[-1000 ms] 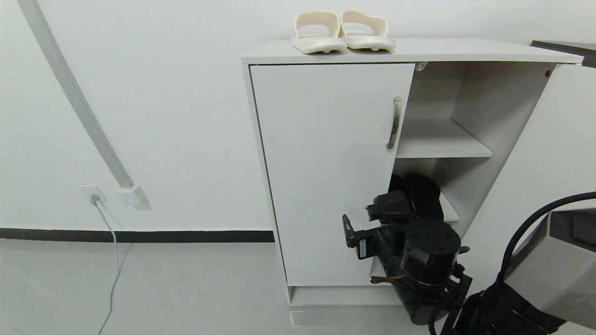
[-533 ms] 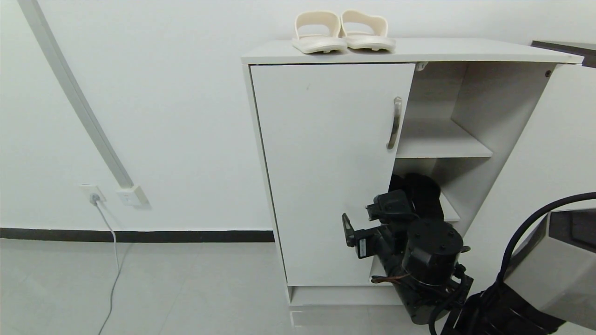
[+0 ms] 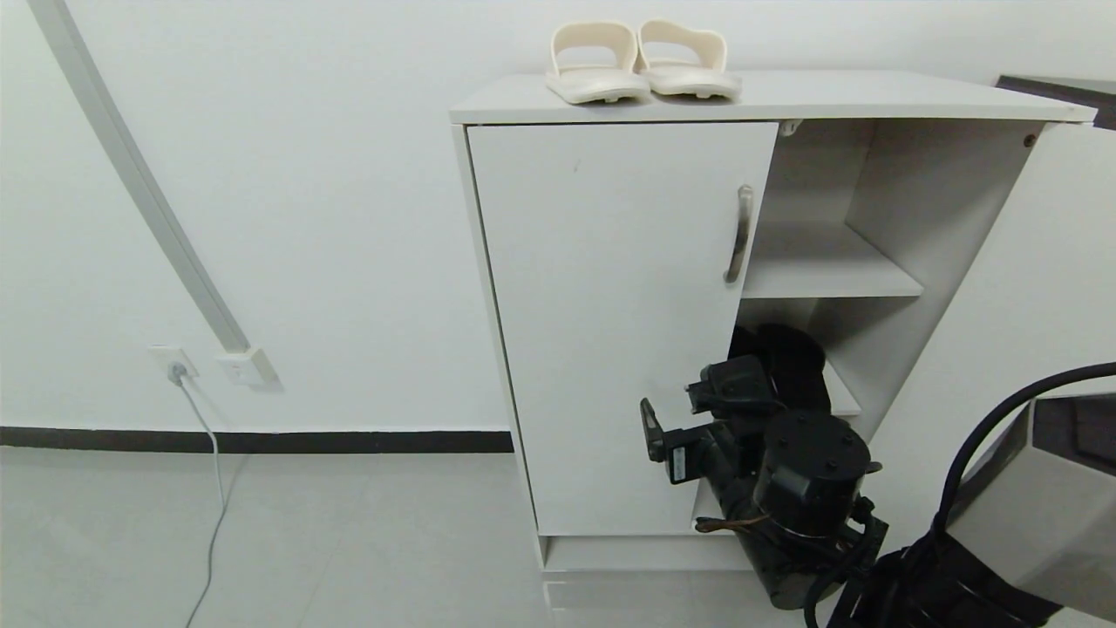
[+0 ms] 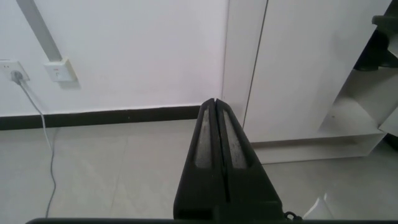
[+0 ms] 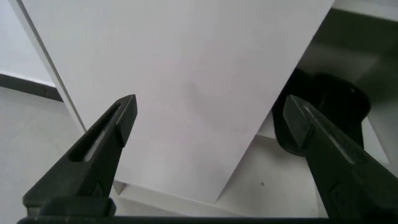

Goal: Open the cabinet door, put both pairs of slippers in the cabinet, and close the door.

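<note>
Hardly anything has shifted over the last second: the whole head view has slid a touch, so log that as camera motion; the right arm (image 3: 806, 475) has stayed still, in front of the closed door.

Note for your record:
- Cabinet (image 3: 488, 262): left door (image 3: 610, 323) is closed, its handle (image 3: 741, 231) upright at the inner edge. Right door (image 3: 1020, 288) stands swung wide open.
- Black slippers (image 3: 789, 358) lie inside on the lower shelf (image 3: 841, 397), just behind the right arm's wrist.
- Cream slippers (image 3: 645, 61) sit side by side on the cabinet top, above the closed door.
- Right gripper (image 5: 210, 106): jaws spread wide, holding nothing, low in front of the inner edge of the closed door, with the black pair just beyond one finger.
- Left gripper (image 4: 216, 106): jaws pressed together, empty, held above the floor (image 4: 112, 162) near the cabinet's left side.
- Wall socket (image 3: 174, 362) with a cable (image 3: 214, 488) trailing down to the floor, well apart from the cabinet.
</note>
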`<state>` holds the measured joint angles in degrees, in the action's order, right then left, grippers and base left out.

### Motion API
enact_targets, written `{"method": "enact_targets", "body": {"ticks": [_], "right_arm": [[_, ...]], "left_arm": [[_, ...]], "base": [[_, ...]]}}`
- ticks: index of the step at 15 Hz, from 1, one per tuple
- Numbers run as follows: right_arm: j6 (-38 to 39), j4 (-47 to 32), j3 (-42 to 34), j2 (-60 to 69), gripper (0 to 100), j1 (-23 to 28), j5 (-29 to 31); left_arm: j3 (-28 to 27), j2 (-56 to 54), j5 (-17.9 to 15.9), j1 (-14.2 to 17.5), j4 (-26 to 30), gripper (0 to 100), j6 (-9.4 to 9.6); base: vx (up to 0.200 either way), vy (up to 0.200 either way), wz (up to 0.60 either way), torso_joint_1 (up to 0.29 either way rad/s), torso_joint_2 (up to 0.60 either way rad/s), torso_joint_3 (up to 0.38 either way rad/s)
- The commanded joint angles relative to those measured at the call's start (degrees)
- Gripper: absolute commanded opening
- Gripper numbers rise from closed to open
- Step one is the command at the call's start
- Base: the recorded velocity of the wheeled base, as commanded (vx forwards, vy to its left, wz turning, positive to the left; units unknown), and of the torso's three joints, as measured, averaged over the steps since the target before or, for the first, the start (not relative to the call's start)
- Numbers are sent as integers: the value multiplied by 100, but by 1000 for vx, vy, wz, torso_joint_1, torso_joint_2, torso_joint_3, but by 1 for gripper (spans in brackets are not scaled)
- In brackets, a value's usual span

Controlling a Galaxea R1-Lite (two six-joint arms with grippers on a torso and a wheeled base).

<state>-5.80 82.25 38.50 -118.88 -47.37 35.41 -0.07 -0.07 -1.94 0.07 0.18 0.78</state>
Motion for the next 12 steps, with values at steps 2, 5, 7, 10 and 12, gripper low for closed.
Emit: {"method": "enact_targets", "body": {"ticks": [2,5,7,10,12], "right_arm": [[0,-16,0,-21,100,0,-8],[0,-25,0,-30,100,0,-8],[0,-16,0,-47,100,0,1],[0,-16,0,-47,100,0,1],[0,-16,0,-56,100,0,1]], "left_arm": [[-1,7,0,1,-9,0,1],[-1,7,0,1,-9,0,1],[-1,7,0,1,-9,0,1],[-1,7,0,1,-9,0,1],[-1,7,-8,1,-9,0,1]], "base": [[0,0,0,27,-337,-352],[0,0,0,36,-486,-370],[0,0,0,98,-459,-356],[0,0,0,118,-456,-342],[0,0,0,137,-469,-332]]}}
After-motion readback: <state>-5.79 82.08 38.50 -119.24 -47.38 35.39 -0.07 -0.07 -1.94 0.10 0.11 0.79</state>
